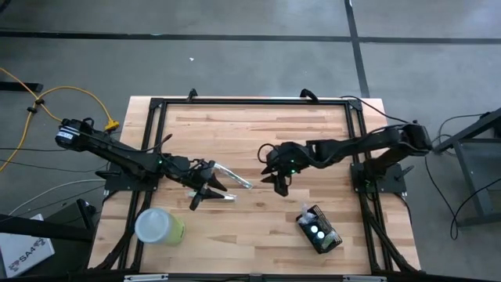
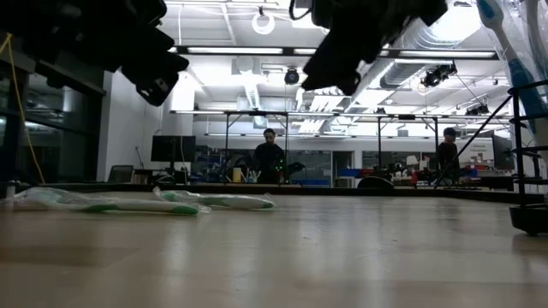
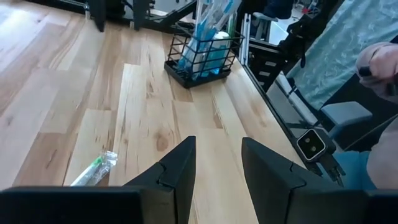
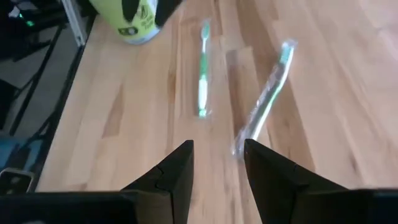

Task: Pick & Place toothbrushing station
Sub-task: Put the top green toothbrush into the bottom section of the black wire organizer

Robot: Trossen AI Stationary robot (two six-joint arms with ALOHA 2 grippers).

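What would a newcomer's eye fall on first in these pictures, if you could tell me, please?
Two wrapped green-and-white toothbrushes lie loose on the pale wooden table, between the two arms. The left gripper and the right gripper both hang above them with open fingers, holding nothing. Next come the lime-green cup with whitish lid, at the table's front left, and the small black wire-mesh holder box, stocked with blue-packaged items, at its front right.

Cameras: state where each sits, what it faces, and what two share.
High: overhead, straight down; both arms, black wire-mesh holder box.
Low: tabletop height, level into room; arms overhead.
Left wrist: past left gripper toward the holder box.
Right wrist: past right gripper toward two wrapped green toothbrushes.
High and left wrist share the holder box.
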